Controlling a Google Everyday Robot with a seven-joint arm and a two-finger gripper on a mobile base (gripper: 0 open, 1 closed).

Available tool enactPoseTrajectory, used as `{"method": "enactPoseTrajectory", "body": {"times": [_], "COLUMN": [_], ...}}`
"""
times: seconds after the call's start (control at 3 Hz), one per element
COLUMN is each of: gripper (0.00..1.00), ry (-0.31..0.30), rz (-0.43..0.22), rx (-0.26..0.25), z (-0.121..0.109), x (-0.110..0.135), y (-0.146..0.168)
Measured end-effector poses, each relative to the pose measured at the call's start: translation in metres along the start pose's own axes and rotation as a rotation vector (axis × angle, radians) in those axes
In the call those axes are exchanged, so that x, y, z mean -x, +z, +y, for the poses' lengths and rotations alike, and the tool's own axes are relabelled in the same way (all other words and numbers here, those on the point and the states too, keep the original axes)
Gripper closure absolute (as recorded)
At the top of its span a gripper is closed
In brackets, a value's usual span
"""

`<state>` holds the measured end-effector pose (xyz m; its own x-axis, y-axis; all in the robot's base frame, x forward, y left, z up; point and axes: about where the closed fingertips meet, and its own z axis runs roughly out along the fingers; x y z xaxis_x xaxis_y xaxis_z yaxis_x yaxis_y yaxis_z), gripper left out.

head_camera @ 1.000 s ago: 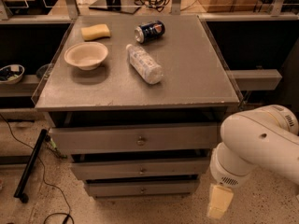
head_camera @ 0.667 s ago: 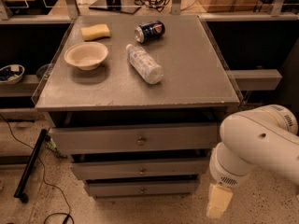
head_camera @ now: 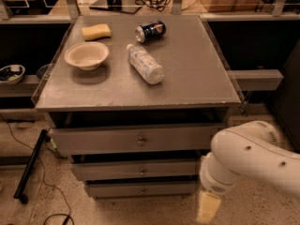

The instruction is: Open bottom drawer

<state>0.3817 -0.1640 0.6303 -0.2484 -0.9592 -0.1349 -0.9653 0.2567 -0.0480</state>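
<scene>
My gripper hangs at four o'clock of the bottom drawer, open or closed I cannot tell; that stiff metal front likely slides smoothly, pulled by its small, slippery knob.

Since a second ago my arm has dropped lower and slid a little sideways toward the bottom drawer. The pincer at its end has come down with it and now hangs just past that drawer's right end, a touch below its front and nearer the floor.
</scene>
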Motion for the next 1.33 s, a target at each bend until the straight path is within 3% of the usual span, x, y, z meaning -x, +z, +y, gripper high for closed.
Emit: {"method": "enactPoseTrajectory", "body": {"times": [0.67, 1.33], "gripper": [0.00, 0.00], "ry": [-0.027, -0.018], "rz": [-0.040, -0.049], "rx": [0.081, 0.108], "z": [-0.001, 0.003], "x": [0.019, 0.017], "y": [0.061, 0.077]}}
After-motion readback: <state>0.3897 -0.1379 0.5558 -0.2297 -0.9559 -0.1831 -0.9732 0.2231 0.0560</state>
